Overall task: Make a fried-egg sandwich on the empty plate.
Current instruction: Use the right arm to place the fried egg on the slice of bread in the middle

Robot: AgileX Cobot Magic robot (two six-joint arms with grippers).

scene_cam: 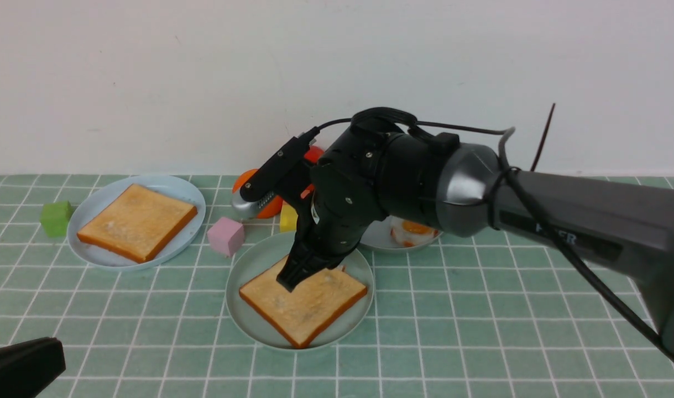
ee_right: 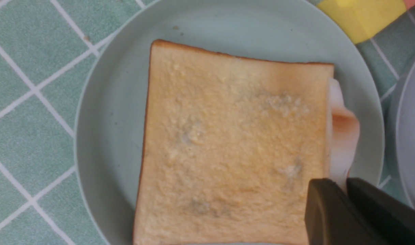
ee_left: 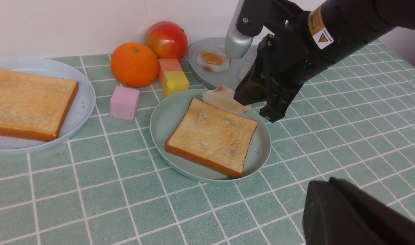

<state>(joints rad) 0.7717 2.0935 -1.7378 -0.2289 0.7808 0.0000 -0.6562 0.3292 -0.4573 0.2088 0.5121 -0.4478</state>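
Note:
One toast slice (scene_cam: pixel 306 307) lies flat on the mint-green plate (scene_cam: pixel 243 271) at the table's centre. My right gripper (scene_cam: pixel 290 282) hovers just over the slice's far corner, shut on a white fried egg (ee_left: pixel 224 100) that hangs edge-on beside the toast (ee_right: pixel 234 146). In the right wrist view the egg (ee_right: pixel 341 136) is pinched between the right gripper's (ee_right: pixel 345 185) fingers. A second toast slice (scene_cam: pixel 137 221) rests on the pale blue plate (scene_cam: pixel 187 190) at the left. My left gripper (scene_cam: pixel 52 354) is shut and holds nothing, raised near the front left edge.
A grey plate (ee_left: pixel 200 73) behind the mint one holds another fried egg (ee_left: pixel 212 59). An orange (ee_left: pixel 134 64), a red fruit (ee_left: pixel 166 39), a pink cube (ee_left: pixel 124 102), a yellow block (ee_left: pixel 175 82) and a green cube (scene_cam: pixel 56 218) stand around the plates.

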